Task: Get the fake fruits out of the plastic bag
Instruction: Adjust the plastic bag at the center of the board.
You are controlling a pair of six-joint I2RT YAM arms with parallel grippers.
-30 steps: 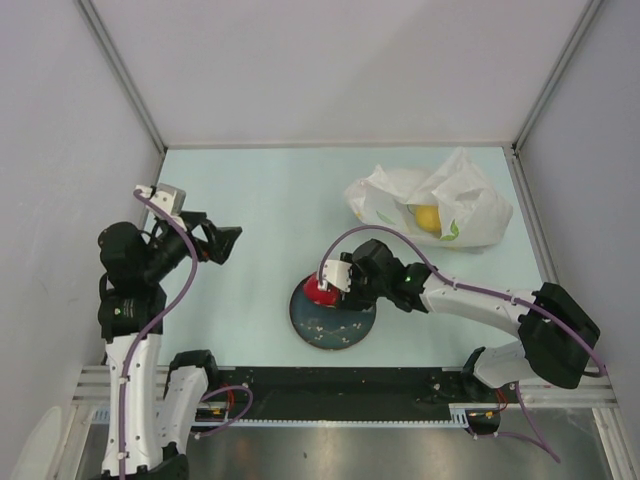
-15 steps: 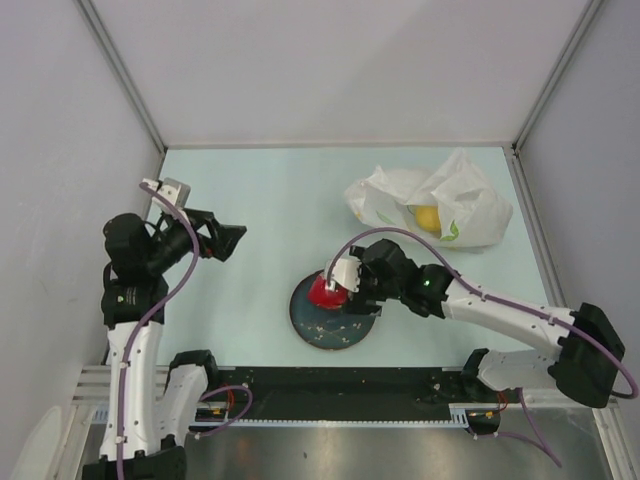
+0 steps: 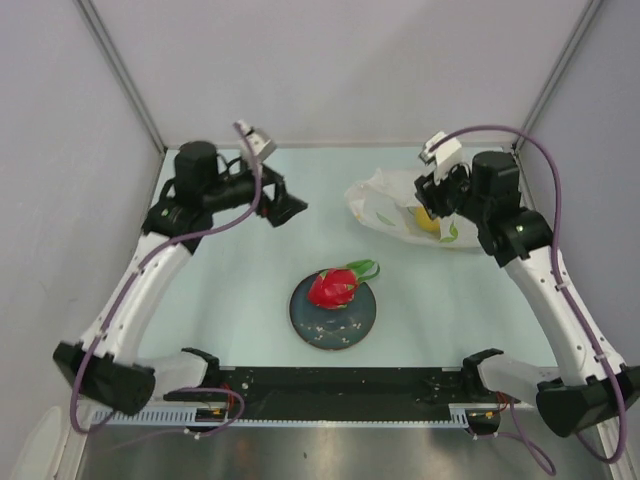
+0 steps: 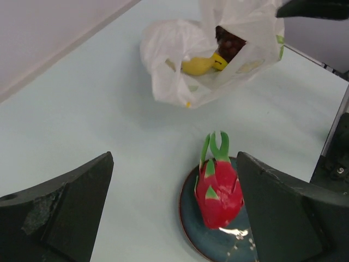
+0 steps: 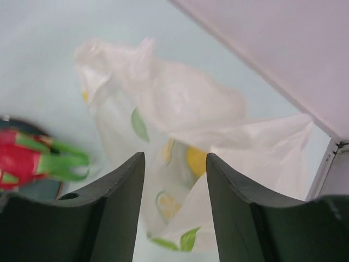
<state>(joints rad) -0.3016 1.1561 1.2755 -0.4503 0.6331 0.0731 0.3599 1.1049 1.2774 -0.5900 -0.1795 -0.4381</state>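
Observation:
The red-pink dragon fruit [image 3: 333, 288] with green tips lies on the round dark plate [image 3: 333, 322]; it also shows in the left wrist view [image 4: 219, 188] and at the left edge of the right wrist view [image 5: 22, 161]. The plastic bag [image 3: 385, 200] lies at the back right. Through its mouth I see the yellow banana [image 4: 199, 64] and the dark grape bunch [image 4: 229, 43]. The round yellow fruit [image 5: 197, 161] shows through the plastic. My right gripper [image 3: 440, 192] hovers open above the bag [image 5: 185, 109]. My left gripper [image 3: 285, 205] hangs open and empty over the table's middle.
Grey walls close the table at the back and both sides. The bag [image 4: 180, 49] sits near the back right corner. The plate [image 4: 199, 234] is at the table's near middle. The right gripper's tip [image 4: 316, 8] shows above the bag in the left wrist view.
My right gripper let go of the dragon fruit on the plate and rose back to above the bag. My left arm swung from the left side up toward the table's back middle.

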